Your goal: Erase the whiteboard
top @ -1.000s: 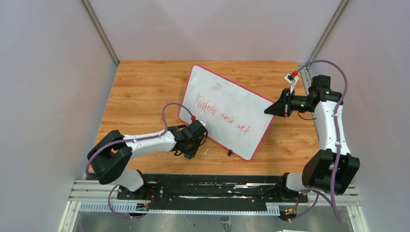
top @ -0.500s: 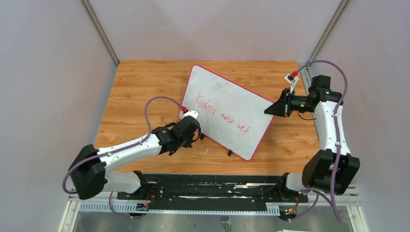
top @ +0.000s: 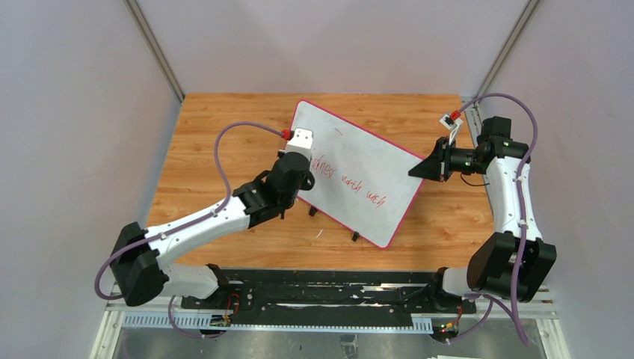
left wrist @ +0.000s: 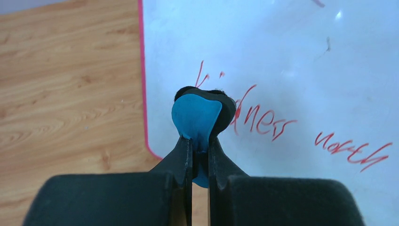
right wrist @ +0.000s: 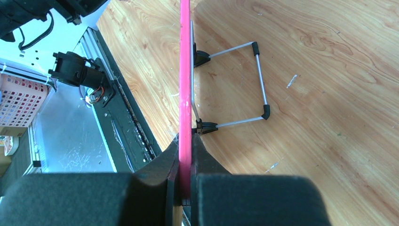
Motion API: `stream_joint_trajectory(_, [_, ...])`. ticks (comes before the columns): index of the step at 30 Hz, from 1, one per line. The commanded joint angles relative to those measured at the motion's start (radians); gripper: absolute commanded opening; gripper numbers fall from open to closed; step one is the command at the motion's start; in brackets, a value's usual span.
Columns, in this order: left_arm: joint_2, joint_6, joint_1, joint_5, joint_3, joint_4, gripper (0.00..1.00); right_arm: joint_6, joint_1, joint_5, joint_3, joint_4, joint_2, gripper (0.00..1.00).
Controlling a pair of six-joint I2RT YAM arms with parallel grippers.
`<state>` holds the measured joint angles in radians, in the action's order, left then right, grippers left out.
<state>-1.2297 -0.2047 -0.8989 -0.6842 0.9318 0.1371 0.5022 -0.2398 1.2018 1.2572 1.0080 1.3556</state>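
The whiteboard [top: 359, 161] with a pink-red rim stands tilted on the wooden table, red writing across it [left wrist: 263, 120]. My left gripper [top: 299, 176] is shut on the blue-and-black eraser [left wrist: 200, 115], which sits over the left end of the writing near the board's left edge. My right gripper [top: 419, 168] is shut on the board's right rim, seen edge-on in the right wrist view [right wrist: 185, 94]. The board's wire stand [right wrist: 259, 80] and black feet show behind it.
The wooden table [top: 217, 142] is bounded by grey walls left, right and back. A black rail [top: 321, 295] with the arm bases runs along the near edge. A pink basket [right wrist: 14, 99] lies off the table.
My left arm has lifted from the table near the board's lower left corner and moved up and forward, bringing the eraser onto the start of the writing. The right arm has not moved.
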Motion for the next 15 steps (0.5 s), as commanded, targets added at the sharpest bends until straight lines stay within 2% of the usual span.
stream_joint_trajectory(1, [-0.13,0.125,0.023,-0.02,0.082,-0.169,0.0,0.03,0.013,-0.022,-0.013,0.004,-0.017,0.01])
stream_joint_trajectory(6, [-0.213,0.081,0.11,0.11,0.072,-0.269,0.0,0.03,0.012,-0.02,-0.008,0.004,-0.011,0.01])
stream_joint_trajectory(15, [-0.169,-0.018,0.237,0.328,-0.119,-0.504,0.0,0.034,0.012,-0.012,-0.007,0.011,0.0,0.01])
